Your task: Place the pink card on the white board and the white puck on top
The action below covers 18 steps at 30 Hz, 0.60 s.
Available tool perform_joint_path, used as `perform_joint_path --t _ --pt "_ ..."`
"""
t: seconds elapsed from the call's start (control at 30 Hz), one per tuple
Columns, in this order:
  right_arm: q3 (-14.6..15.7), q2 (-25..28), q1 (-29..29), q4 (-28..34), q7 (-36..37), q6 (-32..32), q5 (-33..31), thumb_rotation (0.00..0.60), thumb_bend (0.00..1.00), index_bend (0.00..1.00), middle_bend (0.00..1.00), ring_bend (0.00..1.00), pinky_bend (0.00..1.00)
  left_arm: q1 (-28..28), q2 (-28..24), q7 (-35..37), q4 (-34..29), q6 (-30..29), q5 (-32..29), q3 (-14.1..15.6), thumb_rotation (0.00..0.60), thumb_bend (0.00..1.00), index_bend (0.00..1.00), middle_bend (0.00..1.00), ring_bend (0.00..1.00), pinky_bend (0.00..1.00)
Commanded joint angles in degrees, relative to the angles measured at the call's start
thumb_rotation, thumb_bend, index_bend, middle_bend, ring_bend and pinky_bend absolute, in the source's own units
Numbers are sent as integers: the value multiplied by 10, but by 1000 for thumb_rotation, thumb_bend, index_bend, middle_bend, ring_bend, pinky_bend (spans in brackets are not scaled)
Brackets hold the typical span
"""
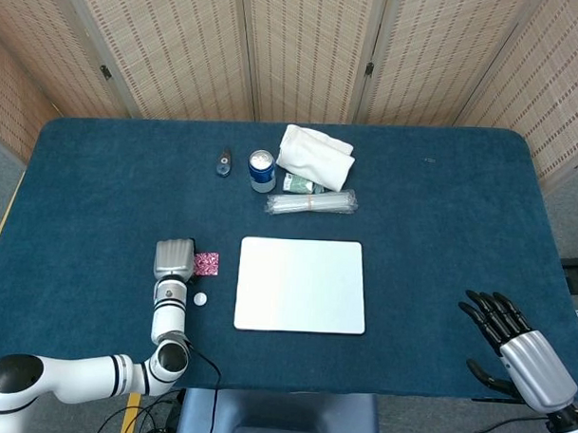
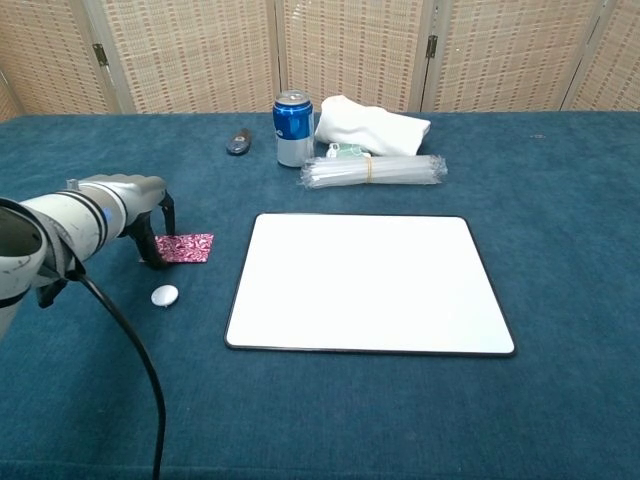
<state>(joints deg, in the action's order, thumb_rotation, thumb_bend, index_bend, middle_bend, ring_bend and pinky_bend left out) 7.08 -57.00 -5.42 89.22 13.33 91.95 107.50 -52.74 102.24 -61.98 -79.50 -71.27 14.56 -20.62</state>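
The white board [image 2: 368,282] lies flat on the blue table [image 2: 560,200], and I take it as my landmark. Just off its left edge lies the pink card [image 2: 187,247], flat on the cloth and apart from the board. My left hand [image 2: 138,205] is at the card's far-left end, fingers [image 2: 155,245] curved down with their tips at or on that edge; I cannot tell whether they are actually pinching the card or only touching it, since the card sits level on the table. From the head view the back of this hand [image 1: 174,258] covers the left part of the card [image 1: 208,263]. The white puck [image 2: 164,295] rests on the table left of the board, nearer to me than the card and clear of both card and hand. My right hand [image 1: 512,346] hangs well off to the right of the board, near the table's front corner, fingers spread apart and holding nothing. Beyond the board's far edge lie a clear bundle of straws [image 2: 373,171], a blue can [image 2: 293,128], a white folded cloth [image 2: 370,127] and a small dark object [image 2: 239,141].
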Motion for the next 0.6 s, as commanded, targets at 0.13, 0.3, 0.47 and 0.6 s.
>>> perform_joint_path --t 0.13,0.3,0.47,0.6 --pt "0 0 0 1 -2 -2 0 600 247 0 0 0 0 -1 -2 4 -2 3 1 2 600 253 369 1000 875 966" --pt "-1 0 0 1 -1 0 0 600 247 0 0 0 0 -1 -4 4 0 9 -9 2 600 253 369 1000 875 966" --pt "-1 -1 0 1 -2 -1 -2 600 247 0 0 0 0 -3 -5 5 3 18 -14 3 600 253 370 1000 876 966" --pt "-2 -1 0 1 -3 -2 -3 600 247 0 0 0 0 -5 -7 8 1 21 -14 2 600 253 379 1000 876 966"
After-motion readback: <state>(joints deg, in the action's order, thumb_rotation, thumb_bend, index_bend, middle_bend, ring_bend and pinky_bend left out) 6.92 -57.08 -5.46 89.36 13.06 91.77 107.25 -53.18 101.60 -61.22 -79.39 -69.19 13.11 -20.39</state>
